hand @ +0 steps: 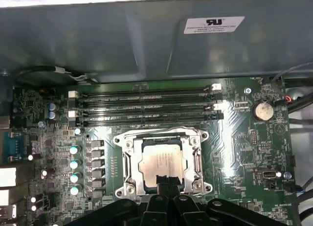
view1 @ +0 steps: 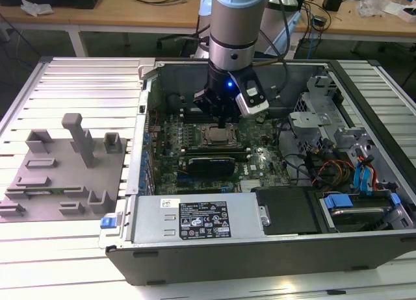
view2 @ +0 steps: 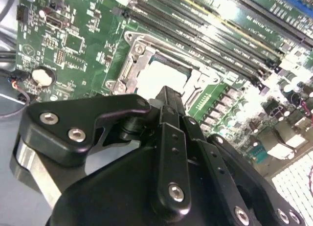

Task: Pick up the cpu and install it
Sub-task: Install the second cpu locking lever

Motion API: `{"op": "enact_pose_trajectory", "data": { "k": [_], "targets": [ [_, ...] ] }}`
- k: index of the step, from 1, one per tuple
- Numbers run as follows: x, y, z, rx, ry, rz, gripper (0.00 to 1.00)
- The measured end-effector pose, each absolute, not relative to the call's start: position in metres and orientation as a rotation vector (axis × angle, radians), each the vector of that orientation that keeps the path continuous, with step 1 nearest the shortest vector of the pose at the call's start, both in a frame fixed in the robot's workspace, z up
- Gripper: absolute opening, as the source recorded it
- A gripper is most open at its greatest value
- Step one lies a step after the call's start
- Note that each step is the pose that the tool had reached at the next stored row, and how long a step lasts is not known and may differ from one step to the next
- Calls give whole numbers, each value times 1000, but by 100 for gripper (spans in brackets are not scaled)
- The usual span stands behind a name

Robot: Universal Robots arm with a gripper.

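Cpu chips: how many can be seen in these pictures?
1. The cpu lies inside the socket frame on the motherboard, under the gripper, which covers one edge. Others could be hidden behind the arm.

Even overhead light fills the exterior view, and the ribbed surface [view1: 71,86] is bright while the inside of the computer case [view1: 260,241] sits dimmer. In the second wrist view, glare washes out the chip [view2: 164,77] and the board's far corner, and the black tool [view2: 166,96] looms soft and near. The first wrist view is sharper, with a pale sheen on the case wall [hand: 122,45].
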State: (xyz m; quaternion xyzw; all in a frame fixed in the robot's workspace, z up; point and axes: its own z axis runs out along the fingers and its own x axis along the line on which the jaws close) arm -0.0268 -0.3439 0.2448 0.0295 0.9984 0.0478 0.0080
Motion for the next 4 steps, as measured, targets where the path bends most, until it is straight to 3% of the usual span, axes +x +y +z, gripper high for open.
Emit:
{"op": "enact_pose_trajectory", "data": {
  "k": [4],
  "targets": [
    [-27,-344,246,92,3121,149,11]
  ]
}}
